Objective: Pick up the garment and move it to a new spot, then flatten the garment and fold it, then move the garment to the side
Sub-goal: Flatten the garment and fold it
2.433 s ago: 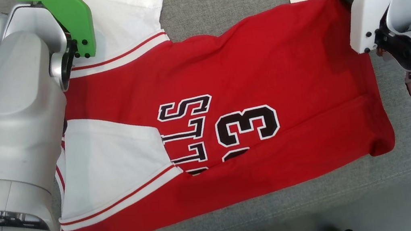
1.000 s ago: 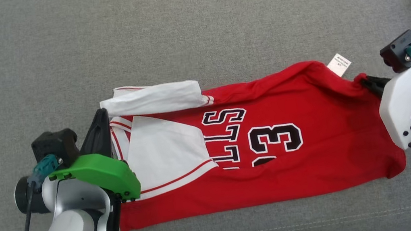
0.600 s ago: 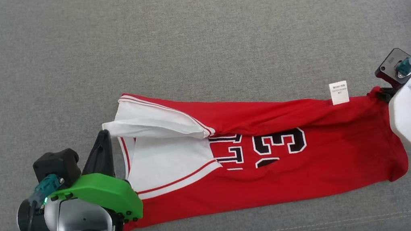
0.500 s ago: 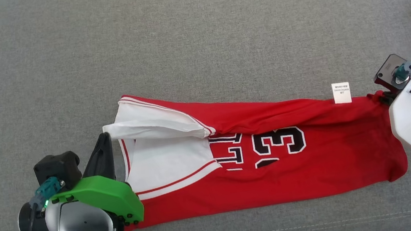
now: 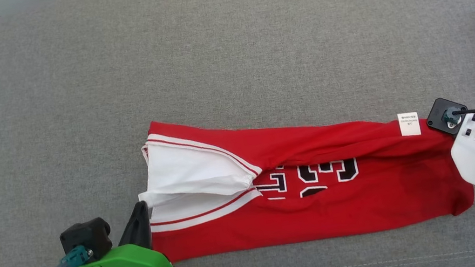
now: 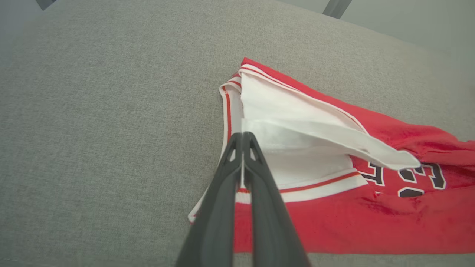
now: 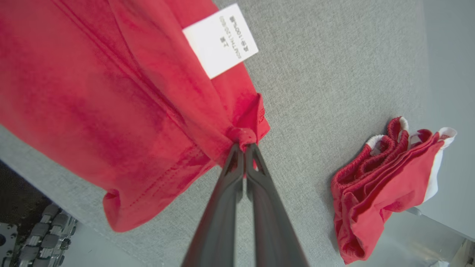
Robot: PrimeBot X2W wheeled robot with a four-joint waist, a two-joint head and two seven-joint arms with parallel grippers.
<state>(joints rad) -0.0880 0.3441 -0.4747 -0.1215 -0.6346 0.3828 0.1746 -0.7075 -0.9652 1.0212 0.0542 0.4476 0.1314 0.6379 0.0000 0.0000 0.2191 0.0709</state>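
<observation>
Head view: high above the grey cushion (image 5: pixel 223 36), facing down; wide enough to take in its far edge and far-left corner.
Left wrist view: low and close, along the left gripper (image 6: pixel 243 134), facing the far edge.
Right wrist view: close, along the right gripper (image 7: pixel 245 145), near the cushion's right edge.
Shared: all three show the garment (image 6: pixel 334 222); head and right wrist views both show its label (image 7: pixel 220 39) and the red bundle (image 7: pixel 386 185).

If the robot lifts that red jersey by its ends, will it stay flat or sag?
Probably sag: the jersey bunches into a knot where the right gripper pinches it. Likely floppy all over, as its white sleeve folds over limply.
</observation>
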